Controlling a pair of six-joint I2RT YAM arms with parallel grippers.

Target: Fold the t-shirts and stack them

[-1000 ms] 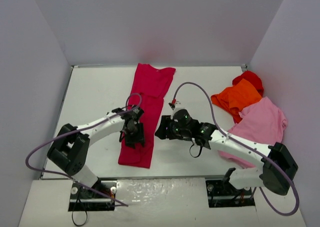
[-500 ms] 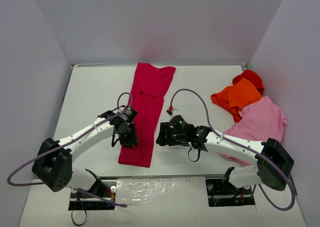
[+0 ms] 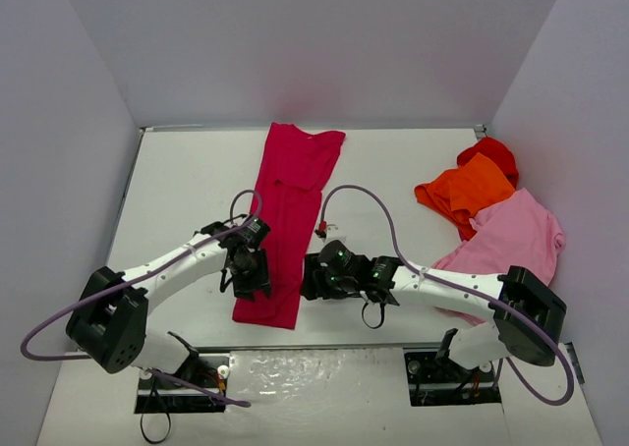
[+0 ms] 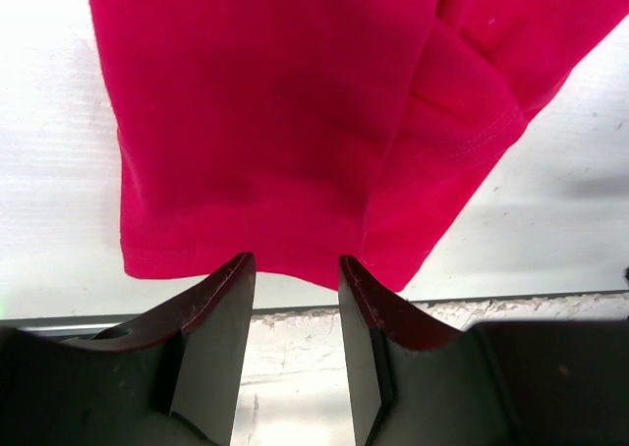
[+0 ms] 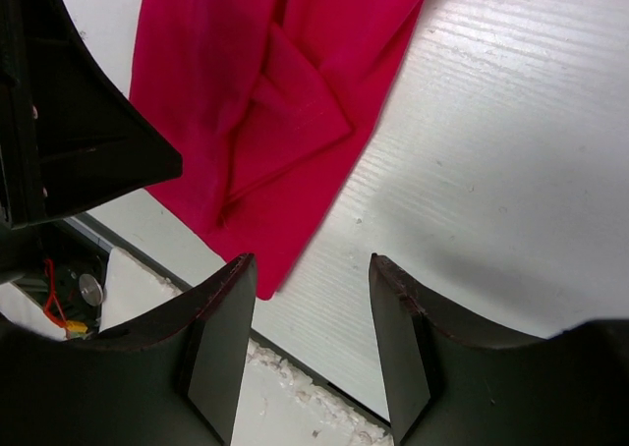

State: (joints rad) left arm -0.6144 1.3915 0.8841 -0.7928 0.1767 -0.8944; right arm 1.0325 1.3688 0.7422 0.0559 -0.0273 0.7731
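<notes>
The crimson t-shirt point(image 3: 290, 200) lies folded into a long narrow strip down the middle of the table. Its near hem shows in the left wrist view point(image 4: 275, 122) and its near corner in the right wrist view point(image 5: 265, 102). My left gripper point(image 3: 253, 277) is open and empty over the strip's near left edge, with its fingertips just short of the hem point(image 4: 297, 261). My right gripper point(image 3: 313, 274) is open and empty beside the strip's near right edge, and the corner of the shirt lies at its left finger point(image 5: 313, 261). No white tag shows.
The orange shirt point(image 3: 472, 193), bright red shirt point(image 3: 489, 153) and light pink shirt point(image 3: 516, 238) lie crumpled together at the right of the white table point(image 3: 187, 191). The table's near edge point(image 5: 324, 377) is just below both grippers. Grey walls stand on three sides.
Both grippers have moved toward the near edge along the crimson strip's lower end. The shirt has not visibly moved.
</notes>
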